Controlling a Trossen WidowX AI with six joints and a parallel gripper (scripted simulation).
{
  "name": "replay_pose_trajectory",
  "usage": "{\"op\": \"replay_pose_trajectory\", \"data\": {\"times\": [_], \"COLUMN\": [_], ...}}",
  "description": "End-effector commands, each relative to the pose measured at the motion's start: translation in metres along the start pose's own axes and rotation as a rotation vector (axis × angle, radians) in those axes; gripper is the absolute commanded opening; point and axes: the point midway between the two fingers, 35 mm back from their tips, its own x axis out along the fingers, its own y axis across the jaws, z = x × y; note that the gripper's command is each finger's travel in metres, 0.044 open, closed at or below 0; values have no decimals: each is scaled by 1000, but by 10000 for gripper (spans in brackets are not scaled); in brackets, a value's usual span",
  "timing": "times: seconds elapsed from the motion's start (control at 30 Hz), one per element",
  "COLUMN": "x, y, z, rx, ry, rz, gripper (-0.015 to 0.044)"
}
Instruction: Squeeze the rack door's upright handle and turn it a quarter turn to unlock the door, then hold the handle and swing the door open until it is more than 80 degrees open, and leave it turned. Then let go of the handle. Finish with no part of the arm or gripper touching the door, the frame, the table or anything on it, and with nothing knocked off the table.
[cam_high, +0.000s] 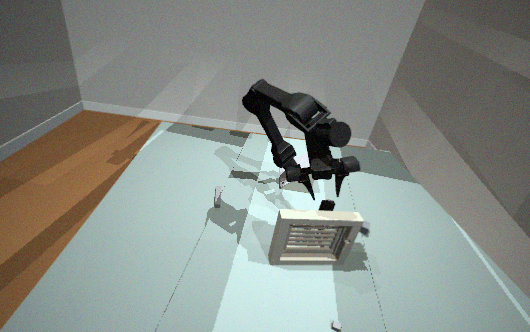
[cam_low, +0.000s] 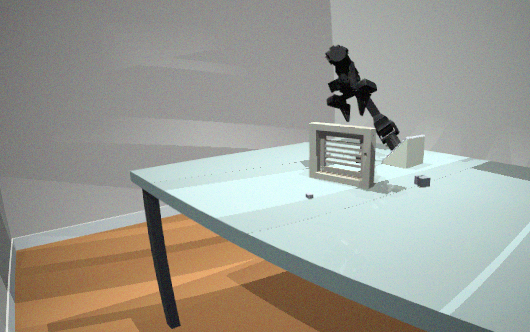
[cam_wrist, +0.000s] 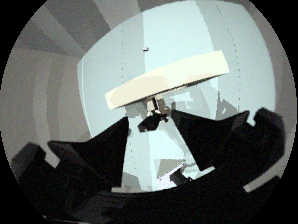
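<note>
The cream rack frame (cam_high: 320, 216) (cam_low: 367, 150) (cam_wrist: 170, 80) stands upright on the table (cam_high: 165, 210) (cam_low: 225, 205). Its slats show inside the opening, and the door looks closed. The black handle (cam_high: 327, 205) (cam_wrist: 150, 123) sticks out on the arm's side of the rack; the rack hides it in the exterior view. My gripper (cam_high: 326, 197) (cam_low: 355, 117) (cam_wrist: 149, 116) is open and points down, its fingertips above the handle and apart from it. In the wrist view the handle shows beyond the gap between the fingertips. Nothing is between the fingers. How far the handle is turned cannot be told.
A grey block (cam_high: 365, 229) lies just right of the rack. A small cube (cam_high: 336, 326) (cam_low: 309, 196) (cam_wrist: 145, 49) lies in front of it. A pale upright block (cam_high: 217, 196) stands at the left. A dark block (cam_low: 422, 181) lies near the beige wedge (cam_low: 415, 151) by the arm's base.
</note>
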Motion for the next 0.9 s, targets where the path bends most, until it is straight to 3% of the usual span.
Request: {"op": "replay_pose_trajectory", "data": {"times": [0.0, 0.53, 0.87], "x": [5, 12, 19], "y": [10, 29, 27], "z": [-7, -31, -33], "rx": [-41, -207, -216], "ry": [54, 214, 225], "rz": [-66, -345, -357], "gripper": [293, 293, 293]}}
